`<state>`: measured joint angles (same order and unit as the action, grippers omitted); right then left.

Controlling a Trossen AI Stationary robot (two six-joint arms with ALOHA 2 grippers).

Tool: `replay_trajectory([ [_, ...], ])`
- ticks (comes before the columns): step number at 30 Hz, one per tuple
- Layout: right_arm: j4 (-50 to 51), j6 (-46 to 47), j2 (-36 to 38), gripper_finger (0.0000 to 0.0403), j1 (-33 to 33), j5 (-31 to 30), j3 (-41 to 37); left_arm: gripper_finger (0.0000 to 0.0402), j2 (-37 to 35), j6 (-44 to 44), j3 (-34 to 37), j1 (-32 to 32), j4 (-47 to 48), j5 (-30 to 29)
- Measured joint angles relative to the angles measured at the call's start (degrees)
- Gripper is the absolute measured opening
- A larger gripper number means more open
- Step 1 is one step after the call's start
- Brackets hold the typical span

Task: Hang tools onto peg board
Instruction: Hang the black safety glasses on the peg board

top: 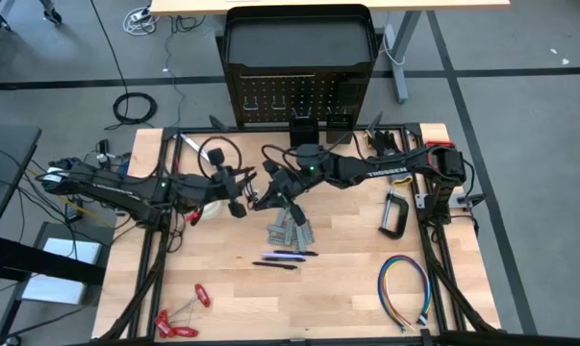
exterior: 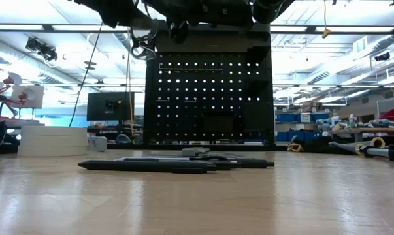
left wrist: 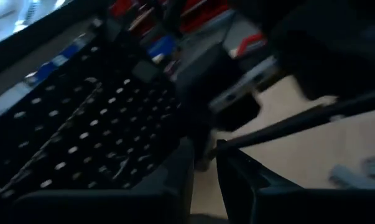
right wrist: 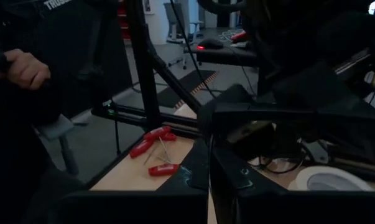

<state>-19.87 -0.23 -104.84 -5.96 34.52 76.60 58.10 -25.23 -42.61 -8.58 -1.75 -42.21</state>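
Near the middle of the table lie the dark pens (top: pixel 285 258), side by side, their long axes running across the table. Just beyond them sits the heap of grey metal pieces (top: pixel 291 231). No gripper touches either.

Above mid-table the two arms meet. The right gripper (top: pixel 267 197) is closed, pads together, with a thin dark looped item held at its tips. It hangs over the far side of the grey pieces and points toward the left arm. The left gripper (top: pixel 241 195) is just beside it. Whether it is closed on anything cannot be told; in its wrist view a thin dark strand crosses just in front of it.

Just beyond the left gripper, toward the board, is that arm's own black cable loop (top: pixel 217 152). In the low view the looped item hangs clear of the table beneath that arm. It is held by the right gripper.

Farthest off stands the peg board (top: pixel 299 101), upright at the table's far edge, its hooked face toward the arms.

Judgement: the right arm has the looped item. The board's hooks lie onward from the item and somewhat toward the right arm's side. The coming move calls for a handover from the right gripper to the left.
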Motion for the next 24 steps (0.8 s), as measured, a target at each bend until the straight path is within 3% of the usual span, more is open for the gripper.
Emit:
replay_trajectory([
  [12,0.77,2.15,-0.07,0.001,0.35,1.21,0.0,0.0075,-0.39,-0.74,0.0,0.11,3.9,-9.11],
  [20,-0.86,0.0,-2.1,0.0008,-1.34,1.27,0.08,0.0074,-0.67,7.06,0.0,-0.9,12.89,-0.77],
  [24,-0.51,-1.28,-2.61,0.0008,-2.33,1.14,0.07,0.0074,-3.56,12.05,0.04,-3.61,16.02,-0.09],
])
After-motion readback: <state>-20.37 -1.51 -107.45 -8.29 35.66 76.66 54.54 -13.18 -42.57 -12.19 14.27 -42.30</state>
